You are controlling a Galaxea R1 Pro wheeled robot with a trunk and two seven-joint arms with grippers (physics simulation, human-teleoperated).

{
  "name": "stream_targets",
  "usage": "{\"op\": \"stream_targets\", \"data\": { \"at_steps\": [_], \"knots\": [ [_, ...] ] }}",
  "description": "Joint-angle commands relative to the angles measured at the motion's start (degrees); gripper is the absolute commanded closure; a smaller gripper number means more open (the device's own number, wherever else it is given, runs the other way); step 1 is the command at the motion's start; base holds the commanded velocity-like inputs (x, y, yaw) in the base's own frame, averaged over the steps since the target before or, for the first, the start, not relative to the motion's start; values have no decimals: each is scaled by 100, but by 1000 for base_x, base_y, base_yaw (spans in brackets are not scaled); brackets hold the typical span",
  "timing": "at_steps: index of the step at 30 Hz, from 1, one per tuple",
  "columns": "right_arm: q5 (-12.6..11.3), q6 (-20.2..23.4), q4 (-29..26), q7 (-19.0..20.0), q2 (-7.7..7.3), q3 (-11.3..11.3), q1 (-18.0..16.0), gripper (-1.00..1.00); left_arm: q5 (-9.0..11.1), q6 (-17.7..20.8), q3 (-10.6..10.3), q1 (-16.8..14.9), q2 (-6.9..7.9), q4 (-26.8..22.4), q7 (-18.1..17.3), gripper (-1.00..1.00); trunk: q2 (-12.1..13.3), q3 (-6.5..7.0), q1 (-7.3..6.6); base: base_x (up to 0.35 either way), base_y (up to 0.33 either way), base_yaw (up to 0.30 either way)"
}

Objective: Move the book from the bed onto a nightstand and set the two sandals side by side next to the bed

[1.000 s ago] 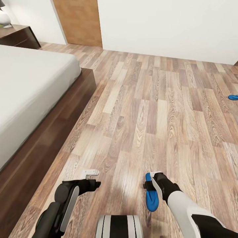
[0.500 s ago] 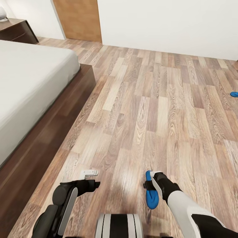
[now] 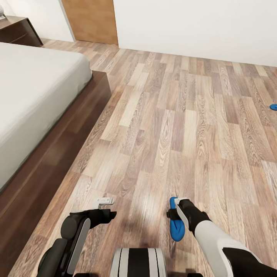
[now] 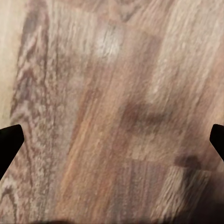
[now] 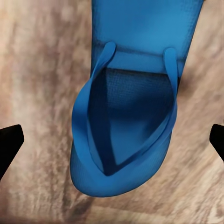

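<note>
The view has drifted, sliding the far sandal [image 3: 273, 107] edgeward, while the right hand [image 5: 112, 141], spread wide, hovers over the near sandal [image 3: 176, 229], well short of the bed [image 3: 34, 96].

second sandal [image 3: 273, 107] cut by frame edge, nightstand [image 3: 19, 30] partly cropped, bed [image 3: 34, 100] perhaps half visible

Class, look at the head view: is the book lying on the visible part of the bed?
No, the visible off-white mattress of the bed is bare, with no book on it.
</note>
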Motion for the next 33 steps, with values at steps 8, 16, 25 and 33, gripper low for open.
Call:
{"op": "stream_targets", "data": {
  "at_steps": [8,16,25,33],
  "knots": [
    [52,26,-5,5,11,-44,-61,-100,41,24,3,-2,-5,-5,20,-100,-4,-48,4,0,0,0],
    [52,26,-3,5,15,-40,-88,-100,39,23,3,-2,-7,-2,20,-100,-13,-203,22,0,0,0],
    [52,26,-3,5,17,-39,-104,-100,40,23,3,-2,-7,3,20,-100,-16,-247,27,0,0,0],
    [52,26,-7,5,17,-39,-108,-100,42,20,3,-2,-7,8,20,-100,-20,-313,35,0,0,0]
  ]
}}
